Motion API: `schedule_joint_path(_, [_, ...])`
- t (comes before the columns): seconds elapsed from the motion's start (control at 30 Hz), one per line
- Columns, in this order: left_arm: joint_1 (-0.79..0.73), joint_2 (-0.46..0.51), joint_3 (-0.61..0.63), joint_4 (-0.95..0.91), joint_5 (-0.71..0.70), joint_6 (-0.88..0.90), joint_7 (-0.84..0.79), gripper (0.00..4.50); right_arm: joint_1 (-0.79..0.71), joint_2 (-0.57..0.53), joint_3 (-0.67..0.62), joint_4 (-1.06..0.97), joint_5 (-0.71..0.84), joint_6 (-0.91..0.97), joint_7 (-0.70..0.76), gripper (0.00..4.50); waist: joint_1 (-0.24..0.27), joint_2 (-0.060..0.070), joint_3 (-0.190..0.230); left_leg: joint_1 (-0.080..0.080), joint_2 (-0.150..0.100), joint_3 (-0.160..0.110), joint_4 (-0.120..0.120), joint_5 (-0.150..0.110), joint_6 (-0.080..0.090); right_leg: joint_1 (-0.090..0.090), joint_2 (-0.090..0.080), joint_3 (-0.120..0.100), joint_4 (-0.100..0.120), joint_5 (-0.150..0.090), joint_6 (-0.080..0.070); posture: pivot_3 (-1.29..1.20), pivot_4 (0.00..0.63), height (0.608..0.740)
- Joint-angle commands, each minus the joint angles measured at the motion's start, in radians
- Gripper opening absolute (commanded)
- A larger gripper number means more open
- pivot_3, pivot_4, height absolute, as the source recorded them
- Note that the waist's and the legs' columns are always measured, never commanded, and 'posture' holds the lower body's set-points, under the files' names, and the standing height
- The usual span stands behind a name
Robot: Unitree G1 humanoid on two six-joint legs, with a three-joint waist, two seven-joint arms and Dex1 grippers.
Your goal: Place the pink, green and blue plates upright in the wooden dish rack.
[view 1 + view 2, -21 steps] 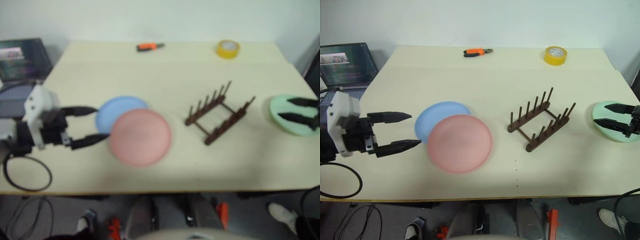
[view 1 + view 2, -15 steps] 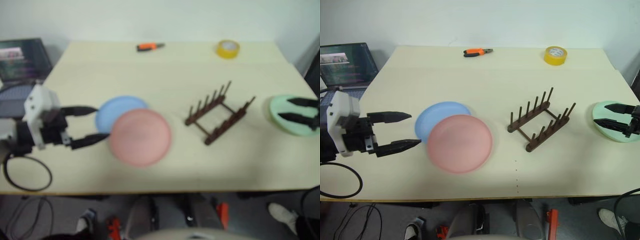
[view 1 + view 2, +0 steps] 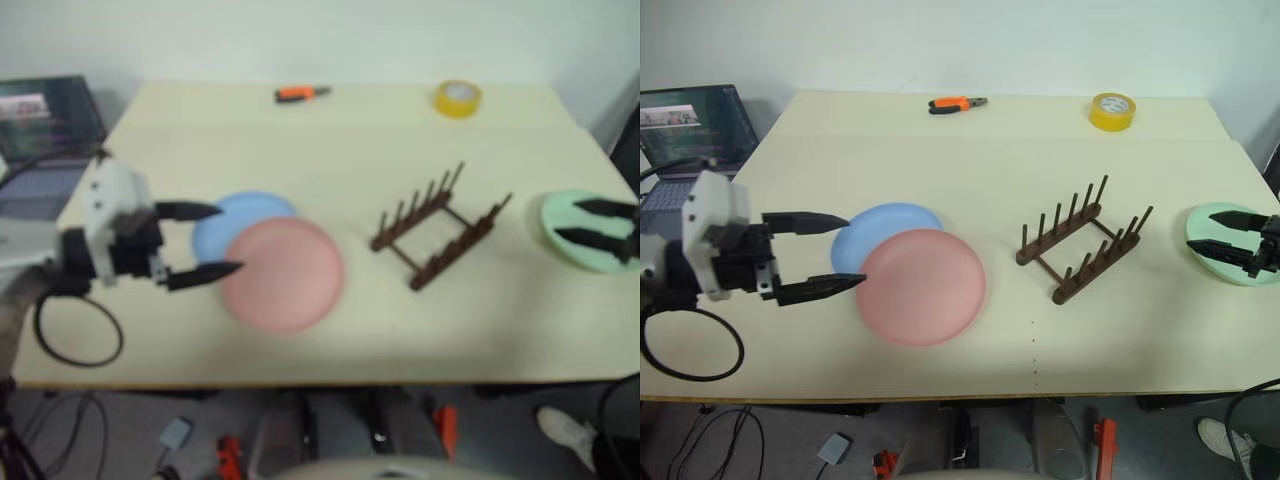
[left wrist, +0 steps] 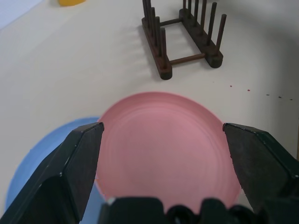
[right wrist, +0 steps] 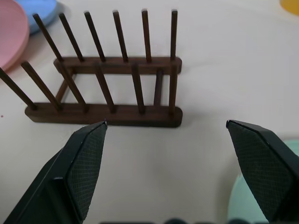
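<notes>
The pink plate [image 3: 922,286] lies flat on the table, overlapping the near edge of the blue plate [image 3: 875,229]. My left gripper [image 3: 845,252] is open at their left side, its fingertips reaching the plates' left rims, and holds nothing. The wooden dish rack [image 3: 1081,251] stands empty right of centre. At the table's right edge lies the green plate [image 3: 1214,235], with my right gripper [image 3: 1202,231] open above it. In the left wrist view the pink plate [image 4: 163,142] lies between the open fingers. In the right wrist view the rack [image 5: 105,93] is ahead.
A yellow tape roll [image 3: 1111,110] and orange-handled pliers [image 3: 957,103] lie at the table's far edge. A laptop [image 3: 692,130] sits beyond the left side. A black cable loop [image 3: 690,345] hangs under the left arm.
My left gripper has moved right, toward the pink and blue plates, its fingertips now at their left rims. The right gripper and the plates have stayed put.
</notes>
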Motion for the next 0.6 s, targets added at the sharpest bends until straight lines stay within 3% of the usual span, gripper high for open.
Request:
schedule_joint_path(0.03, [-0.092, -0.028, -0.084, -0.066, 0.002, 0.032, 0.072, 4.5, -0.009, -0.065, -0.053, -0.003, 0.006, -0.018, -0.006, 4.47, 0.0, 0.001, 0.0, 0.0, 0.0, 0.0, 0.0, 0.0, 0.0, 0.0, 0.0, 0.001, 0.0, 0.0, 0.001, 0.0, 0.15, 0.74])
schedule_joint_path(0.33, [-0.335, -0.242, -0.469, -0.05, 0.161, 0.166, 0.242, 4.5, 0.173, -0.063, -0.157, -0.173, 0.072, 0.054, -0.038, 4.47, -0.001, 0.0, 0.0, 0.0, -0.001, -0.002, 0.004, 0.0, 0.0, 0.003, 0.001, 0.001, 0.0, 0.005, 0.009, 0.0, 0.15, 0.74])
schedule_joint_path(0.6, [-0.483, -0.463, -0.68, 0.074, 0.293, 0.26, 0.334, 4.5, 0.29, -0.065, -0.234, -0.343, 0.122, 0.137, -0.084, 4.47, -0.001, 0.0, 0.0, -0.001, -0.002, -0.004, 0.011, 0.0, 0.0, 0.005, 0.003, 0.001, 0.001, 0.006, 0.01, 0.0, 0.15, 0.74])
